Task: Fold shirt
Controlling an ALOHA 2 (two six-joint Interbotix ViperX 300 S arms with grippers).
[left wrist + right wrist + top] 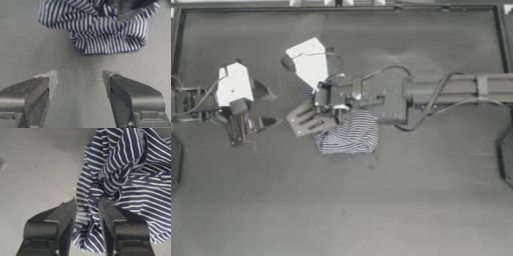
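Striped shirt (350, 134) bunched mid-desk (371, 210). Right claw (87, 210) clamped on fabric fold at bundle's edge. Left claw (79, 82) spread, empty, nearby. Step: unbunching. Next, likely: lift, spread flat.

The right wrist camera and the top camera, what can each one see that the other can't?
Only the right wrist view shows the grip up close: a bunched fold of the shirt pinched between the right gripper jaws. Only the top view shows the whole dark table, the left gripper waiting apart near the left side, and the right arm reaching in across the middle. Both show the crumpled striped shirt lying in a heap on the table with the right gripper on it.
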